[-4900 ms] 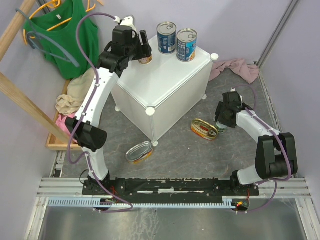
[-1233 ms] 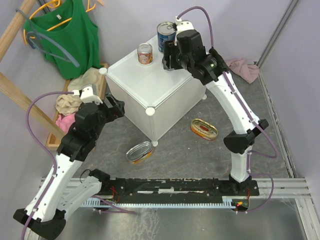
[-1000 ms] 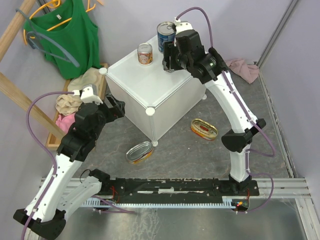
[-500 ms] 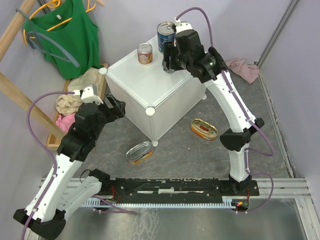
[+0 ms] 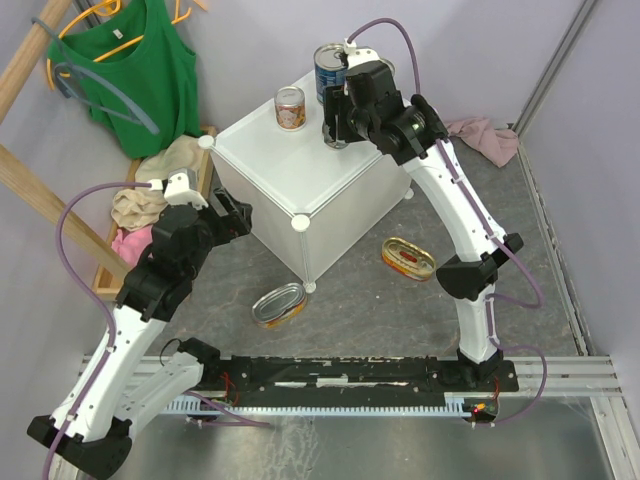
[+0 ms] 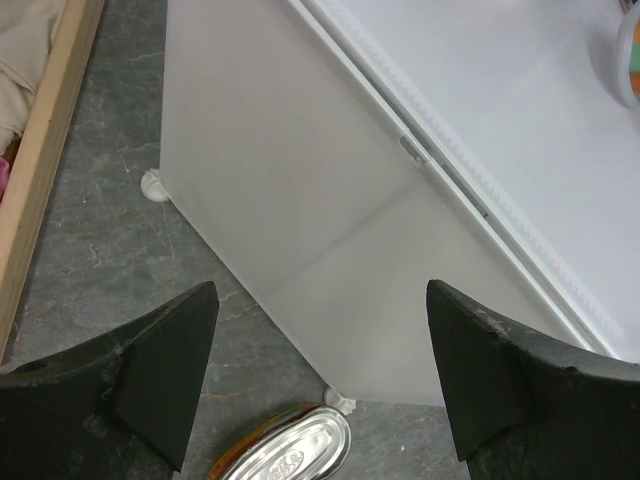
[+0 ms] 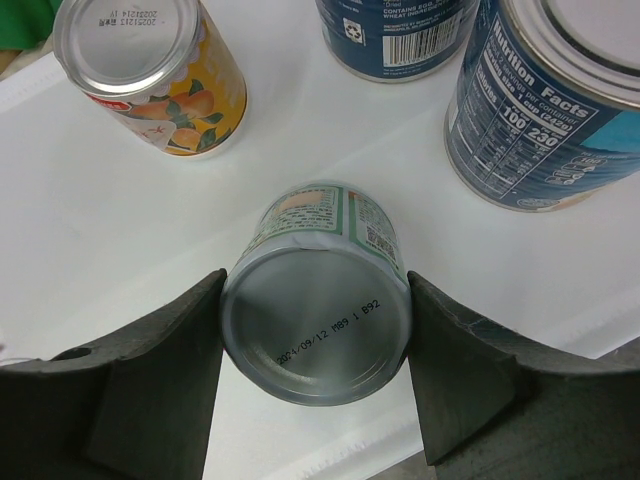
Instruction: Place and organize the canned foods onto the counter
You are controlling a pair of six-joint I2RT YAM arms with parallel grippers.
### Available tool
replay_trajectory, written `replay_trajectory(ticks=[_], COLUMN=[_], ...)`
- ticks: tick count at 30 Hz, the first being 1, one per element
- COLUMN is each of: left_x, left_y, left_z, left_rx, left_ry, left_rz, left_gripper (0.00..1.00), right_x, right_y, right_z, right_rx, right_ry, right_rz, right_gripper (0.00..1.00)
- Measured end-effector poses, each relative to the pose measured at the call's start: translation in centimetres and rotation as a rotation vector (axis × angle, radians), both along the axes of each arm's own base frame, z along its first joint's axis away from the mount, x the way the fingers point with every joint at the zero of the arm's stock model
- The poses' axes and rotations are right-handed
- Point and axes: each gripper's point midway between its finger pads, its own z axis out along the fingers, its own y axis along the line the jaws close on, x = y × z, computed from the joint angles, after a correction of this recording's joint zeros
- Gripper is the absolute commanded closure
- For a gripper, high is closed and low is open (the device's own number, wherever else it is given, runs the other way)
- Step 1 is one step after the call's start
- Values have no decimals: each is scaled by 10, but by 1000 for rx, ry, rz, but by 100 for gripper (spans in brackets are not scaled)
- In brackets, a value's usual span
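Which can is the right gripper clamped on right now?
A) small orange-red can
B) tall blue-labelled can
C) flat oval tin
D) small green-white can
D: the right wrist view shows the small green-white can pinched in the right gripper, over the white counter.

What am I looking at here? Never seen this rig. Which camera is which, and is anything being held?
These are two robot arms bolted at a table's near edge, each ending in a two-finger gripper. The wide picture comes from a fixed camera above and behind them. The other two come from a camera on each wrist, so the dark shapes at the bottom are that gripper's own fingers. The right gripper is shut on a small green-and-white can at the top of the white cabinet. An orange can, a blue can and a second blue can stand there too. The left gripper is open and empty beside the cabinet. An oval tin and a second oval tin lie on the grey tabletop.
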Motion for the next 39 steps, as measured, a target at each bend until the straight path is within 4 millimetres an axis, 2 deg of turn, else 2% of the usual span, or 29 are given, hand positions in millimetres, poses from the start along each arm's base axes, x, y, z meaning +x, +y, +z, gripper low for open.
replay_trajectory(ticks=[5,13,20,29,39], left_x=[0,0,0,0,2], left_y=[-2,-5,-6,-7,-9], left_z=[-1,-2,-2,-3,-4], left_rx=[-1,-14,-31,-32,-31], left_ry=[5,11,13,16,21], left_rz=[-11,-16,-13,-16,-20], left_gripper=[9,9,9,9,9], right_x=[0,2,5,8,10], right_y=[1,3,6,9,11], right_z=[-1,-1,0,0,4], right_rx=[1,6,16,22,34], right_ry=[1,1,-9,-17,-33], right_rz=[2,9,12,13,17], right_gripper=[51,42,29,20,17])
